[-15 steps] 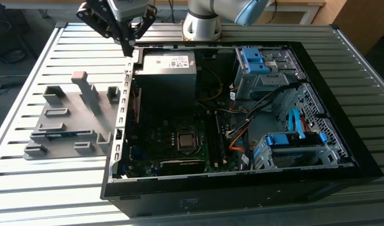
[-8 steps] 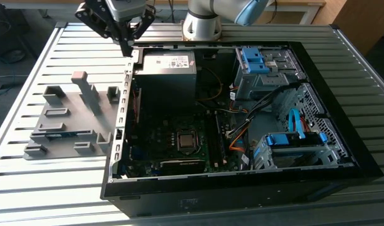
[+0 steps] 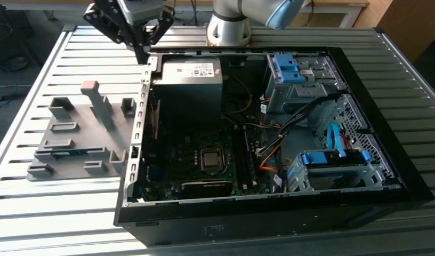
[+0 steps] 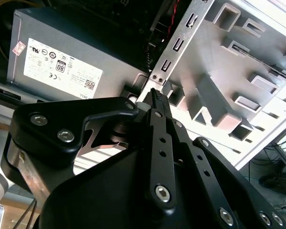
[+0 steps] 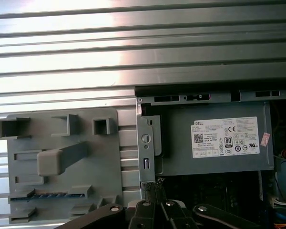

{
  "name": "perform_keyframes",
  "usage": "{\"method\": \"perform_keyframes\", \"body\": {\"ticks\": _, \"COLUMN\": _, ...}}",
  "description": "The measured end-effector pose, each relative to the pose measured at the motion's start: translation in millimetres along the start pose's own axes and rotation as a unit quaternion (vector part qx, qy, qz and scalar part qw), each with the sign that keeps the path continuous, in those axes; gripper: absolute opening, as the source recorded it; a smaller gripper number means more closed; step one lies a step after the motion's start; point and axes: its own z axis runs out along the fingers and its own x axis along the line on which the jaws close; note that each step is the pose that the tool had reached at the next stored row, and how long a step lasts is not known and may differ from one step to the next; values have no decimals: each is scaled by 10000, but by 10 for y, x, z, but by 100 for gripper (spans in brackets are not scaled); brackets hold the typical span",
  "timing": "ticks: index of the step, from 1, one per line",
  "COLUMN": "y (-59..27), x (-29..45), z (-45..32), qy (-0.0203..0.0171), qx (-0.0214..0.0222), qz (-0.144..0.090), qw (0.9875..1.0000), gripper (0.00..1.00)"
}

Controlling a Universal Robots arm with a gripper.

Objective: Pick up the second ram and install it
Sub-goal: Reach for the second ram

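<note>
The black two-fingered gripper (image 3: 144, 53) hangs in the upper left of the exterior view. It is over the back corner of the open black computer case (image 3: 274, 213), right where the case's metal edge meets the grey ribbed metal table (image 3: 32, 208). In the second wrist view the gripper (image 4: 156, 95) has its fingers pressed together, tip against tip, with nothing between them. Close beside that tip is the grey boxy power supply with a white label (image 4: 57, 67).

The second ram (image 3: 70, 152), the thin dark blue-green stick, sits in a slot of the grey moulded plastic holder tray (image 3: 89, 141). That puts it at the exterior view's left, toward the tray's lower edge and well apart from the gripper. In the first wrist view the second ram (image 5: 50, 195) shows a row of chips along its length, seated in the tray (image 5: 100, 162) just beside the case wall, with the gripper (image 5: 155, 187) off to the side of it.
</note>
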Motion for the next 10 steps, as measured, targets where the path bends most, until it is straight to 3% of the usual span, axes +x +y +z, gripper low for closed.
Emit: {"method": "perform_keyframes", "body": {"ticks": 10, "y": -2, "x": 29, "z": 4, "qy": 3, "qx": 0, "qz": 0, "qw": 10000, "gripper": 11}}
